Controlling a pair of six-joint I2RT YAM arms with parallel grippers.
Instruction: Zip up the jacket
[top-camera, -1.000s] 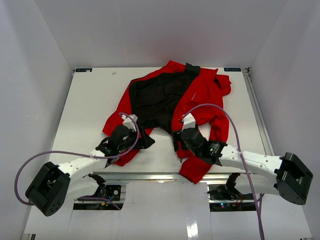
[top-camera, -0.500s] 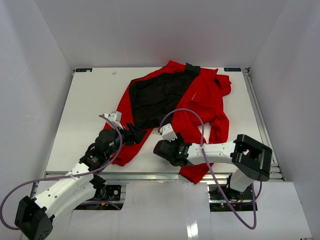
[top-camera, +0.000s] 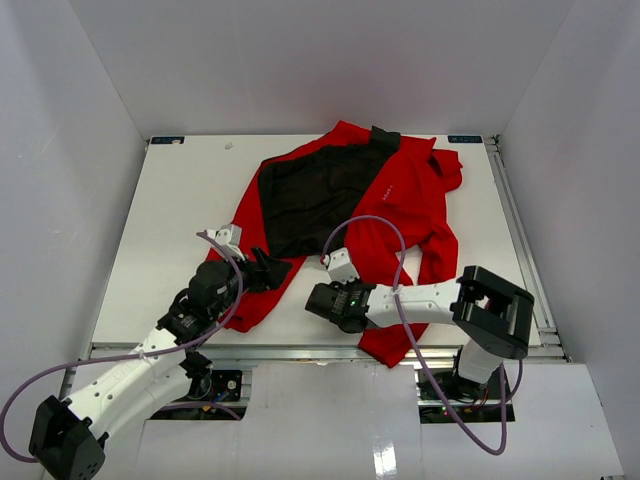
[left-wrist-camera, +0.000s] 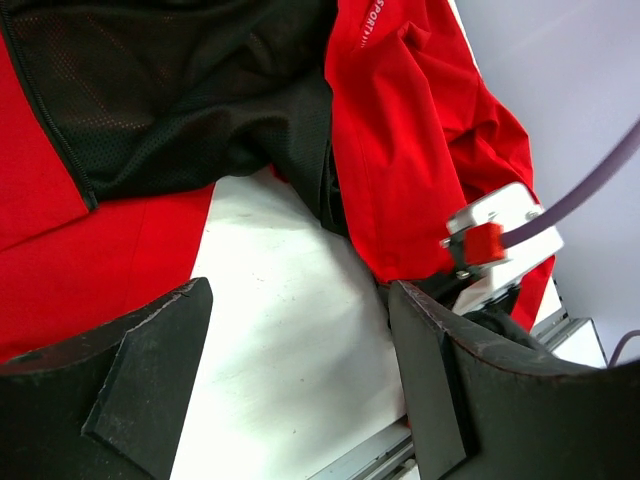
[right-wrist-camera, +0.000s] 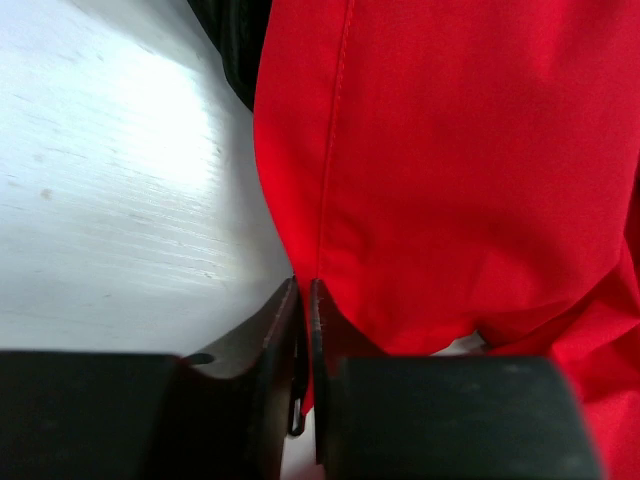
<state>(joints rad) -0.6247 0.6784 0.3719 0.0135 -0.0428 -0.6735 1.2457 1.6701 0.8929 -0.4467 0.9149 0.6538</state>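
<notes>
The red jacket (top-camera: 410, 190) lies open on the white table (top-camera: 170, 200), its black lining (top-camera: 310, 195) facing up. My right gripper (top-camera: 322, 300) sits at the lower front edge of the jacket's right panel. In the right wrist view its jaws (right-wrist-camera: 303, 285) are shut on that red edge (right-wrist-camera: 330, 200), and a thin dark loop hangs between them. My left gripper (top-camera: 265, 268) is open over bare table (left-wrist-camera: 270, 330) between the two panels, with nothing between its fingers (left-wrist-camera: 298, 290). The left panel (left-wrist-camera: 60, 230) lies to its left.
The table's metal front rail (top-camera: 300, 352) runs just below both grippers. White walls enclose the table on three sides. A purple cable (top-camera: 385, 225) loops from the right wrist over the jacket. The right wrist's white mount (left-wrist-camera: 495, 225) shows in the left wrist view.
The right jaws have gone from open to shut on the jacket's front edge. The left gripper has risen and the right one has come down since a second ago. The left gripper has stayed open.
</notes>
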